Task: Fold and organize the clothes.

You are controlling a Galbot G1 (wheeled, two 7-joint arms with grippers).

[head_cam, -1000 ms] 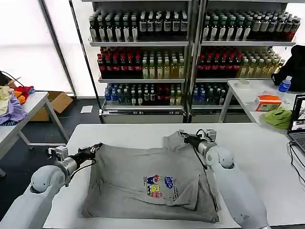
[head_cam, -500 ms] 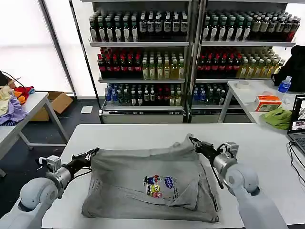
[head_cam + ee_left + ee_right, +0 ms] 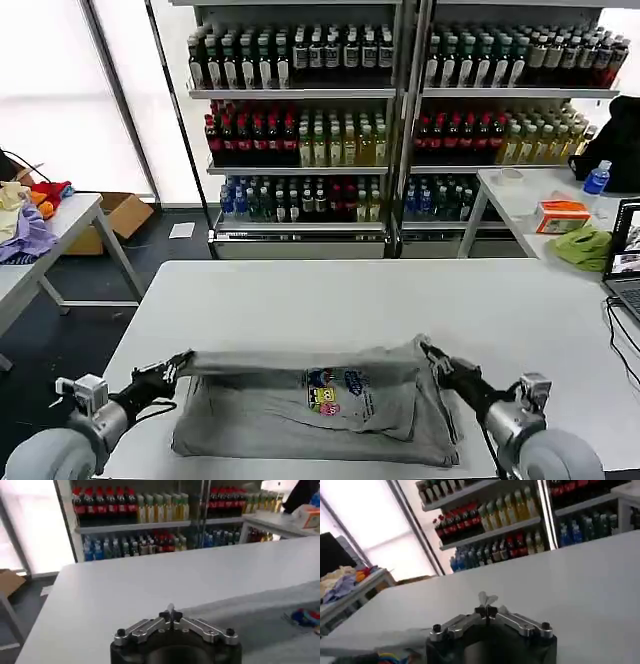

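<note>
You have the grey shirt (image 3: 310, 405) pinched at both far corners: the left gripper (image 3: 178, 363) has its jaws closed on the corner at the shirt's left edge, and the right gripper (image 3: 430, 352) has its jaws closed on the opposite corner. Holding the two corners level and apart keeps the top edge taut as a straight line, so the upper half can be laid over the lower half in one even fold. The shirt lies near the front edge of the white surface (image 3: 330, 290), only partway through being folded in half, with its multicoloured print (image 3: 335, 388) facing up just under the held edge. In the left wrist view the grey cloth (image 3: 260, 615) spreads away from the closed jaws.

The rest of the surface is bare. Behind it stand shelves of bottles (image 3: 400, 110). To your left sits a side table with coloured fabrics (image 3: 25, 215); to your right, another table holds a lime-green cloth (image 3: 583, 245) and an orange box (image 3: 563, 214).
</note>
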